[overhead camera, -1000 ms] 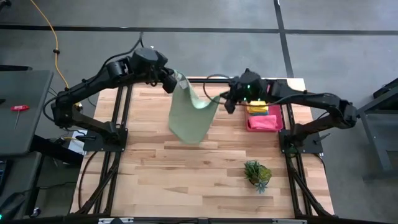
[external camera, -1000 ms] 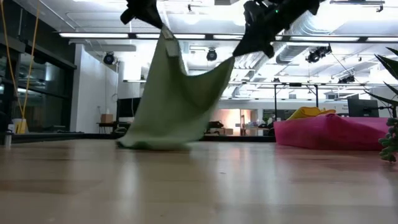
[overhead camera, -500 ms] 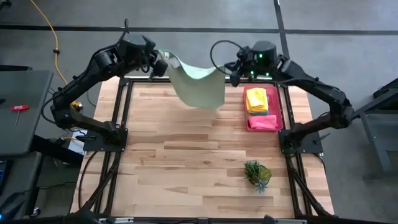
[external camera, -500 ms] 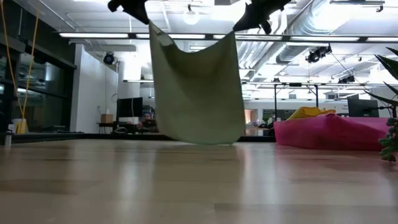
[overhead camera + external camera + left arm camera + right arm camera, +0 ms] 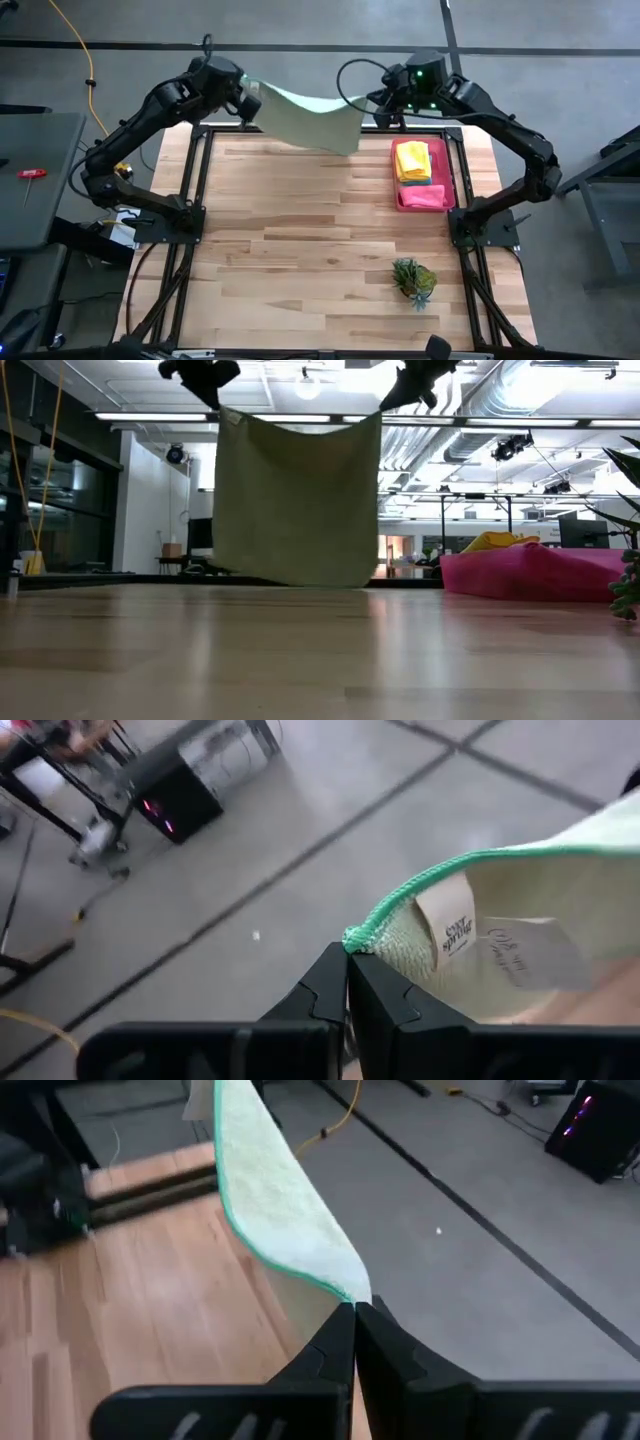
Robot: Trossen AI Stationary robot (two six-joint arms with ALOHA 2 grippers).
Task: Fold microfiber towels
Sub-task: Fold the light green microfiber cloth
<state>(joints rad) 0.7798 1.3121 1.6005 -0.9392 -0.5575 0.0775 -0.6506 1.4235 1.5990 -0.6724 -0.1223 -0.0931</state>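
Observation:
A pale green microfiber towel (image 5: 305,118) hangs spread between my two grippers above the table's far edge; in the low view (image 5: 298,500) it is a flat sheet whose lower edge is just above the wood. My left gripper (image 5: 250,101) is shut on its upper left corner, my right gripper (image 5: 372,113) on its upper right corner. A yellow towel (image 5: 412,159), a teal one (image 5: 418,180) and a hot pink one (image 5: 425,196) lie in the pink tray (image 5: 452,190). My left gripper pinches the towel's corner by the sewn label (image 5: 362,937) between its two fingers, only at the stitched edge. The towel hangs below, spread and clear of the table. My right gripper pinches the opposite top corner (image 5: 356,1297) between its two fingers. The top edge runs in a slack curve toward the other arm.
The pink tray stands at the table's far right. A small spiky green plant (image 5: 414,279) stands near the right front. Bare wood (image 5: 300,250) lies in the middle and on the left.
Both grippers have risen and gone toward the table's far edge, moving apart. The towel, which drooped bunched with its lower end on the table, has been lifted clear and spread into a flat hanging sheet with its top edge drawn out.

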